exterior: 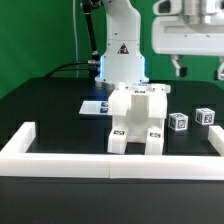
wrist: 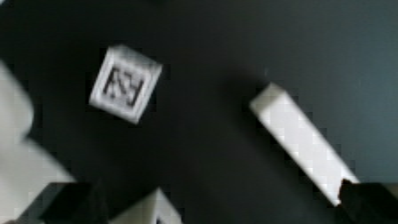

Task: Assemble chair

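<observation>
1. Nearest us, a long low border wall (exterior: 60,158) of smooth white plastic edges the matte black table (exterior: 40,110).
2. Just behind it, at the table's centre, stands the chair (exterior: 137,120). It is blocky, white and square-edged, with small black-and-white tags on its front. It stands upright on two stubby legs, slightly taller than wide, with its tagged face towards us.
3. At three o'clock from the chair we see two loose tagged blocks (exterior: 178,122), cube-like and set apart from each other.
4. At ten o'clock, behind the chair, the marker board (exterior: 97,106) lies flat.
5. Farther back rises the arm's glossy white base (exterior: 120,55).
6. At one o'clock, high above the blocks, the gripper (exterior: 200,68) hangs pointing down, its dark jaws spread wide and holding nothing.
7. The wrist view is blurred: a tagged white piece (wrist: 125,82) on black.
</observation>
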`<state>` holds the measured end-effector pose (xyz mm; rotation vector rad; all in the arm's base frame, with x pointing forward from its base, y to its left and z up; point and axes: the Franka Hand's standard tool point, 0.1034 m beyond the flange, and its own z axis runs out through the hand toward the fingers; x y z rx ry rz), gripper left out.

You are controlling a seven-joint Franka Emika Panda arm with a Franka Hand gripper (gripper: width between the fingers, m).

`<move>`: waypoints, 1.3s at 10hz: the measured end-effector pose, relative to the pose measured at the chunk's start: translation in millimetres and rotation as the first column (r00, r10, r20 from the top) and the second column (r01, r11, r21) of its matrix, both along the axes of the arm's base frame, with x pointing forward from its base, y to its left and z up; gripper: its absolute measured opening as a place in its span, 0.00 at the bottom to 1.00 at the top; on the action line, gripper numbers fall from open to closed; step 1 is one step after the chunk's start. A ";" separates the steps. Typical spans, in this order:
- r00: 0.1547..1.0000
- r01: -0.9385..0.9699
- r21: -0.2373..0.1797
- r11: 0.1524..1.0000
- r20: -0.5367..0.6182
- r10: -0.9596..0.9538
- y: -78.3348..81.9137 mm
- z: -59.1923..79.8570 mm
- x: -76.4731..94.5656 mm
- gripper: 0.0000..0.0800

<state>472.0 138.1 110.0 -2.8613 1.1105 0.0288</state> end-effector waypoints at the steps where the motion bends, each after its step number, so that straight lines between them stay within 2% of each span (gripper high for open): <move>1: 1.000 0.006 -0.012 1.000 0.010 -0.006 8.2 -10.5 -1.9 0.81; 2: 1.000 0.001 -0.021 1.000 0.002 -0.001 8.9 -16.7 -0.1 0.81; 6: 1.000 0.019 -0.021 1.000 0.007 -0.019 10.0 -17.2 -1.1 0.81; 8: 0.998 0.058 -0.035 0.998 -0.010 -0.059 23.4 -30.4 -23.3 0.81; 12: 0.999 0.026 -0.075 0.997 -0.017 -0.028 29.3 -62.1 -48.1 0.81; 13: 1.000 0.020 -0.079 0.997 -0.021 -0.021 28.0 -65.2 -49.8 0.81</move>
